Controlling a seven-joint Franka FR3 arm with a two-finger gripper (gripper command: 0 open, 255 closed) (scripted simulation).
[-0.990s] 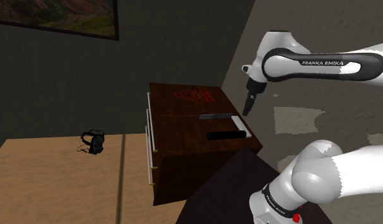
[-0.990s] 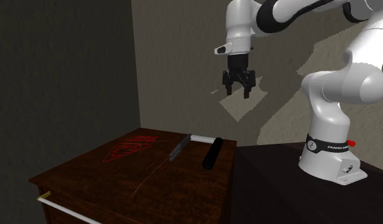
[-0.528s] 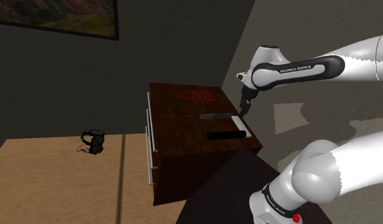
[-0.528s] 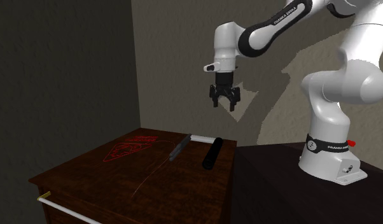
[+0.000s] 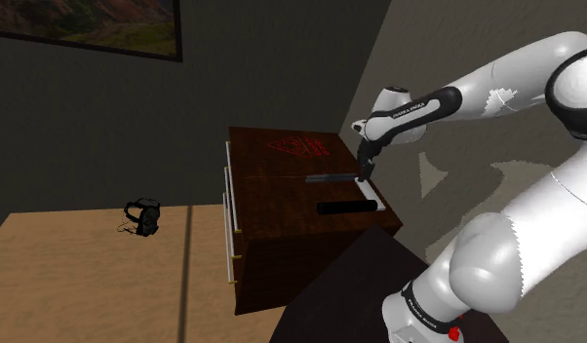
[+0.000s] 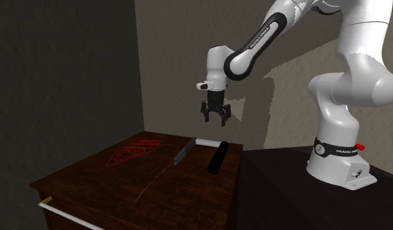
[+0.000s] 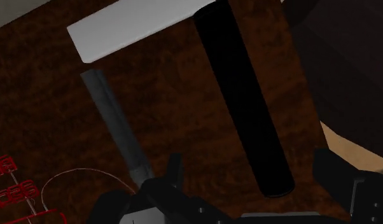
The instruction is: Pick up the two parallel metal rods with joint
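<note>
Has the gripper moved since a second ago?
Yes. In the second exterior view the gripper has dropped and shifted toward that view's left, now hanging above the white bar on the cabinet.

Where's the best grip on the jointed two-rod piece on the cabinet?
Probably the black rod, mid-length, from straight above, gripper spanning its width. It lies flat on the cabinet top, and the gap to the grey rod leaves a finger room.

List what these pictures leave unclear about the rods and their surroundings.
1. Wrist view: near end of the grey rod, hidden behind the claw.
2. Wrist view: far end of the white bar, cut off by the picture's edge.
3. Shoulder view: the dark object on the floor, too small to identify.
</note>
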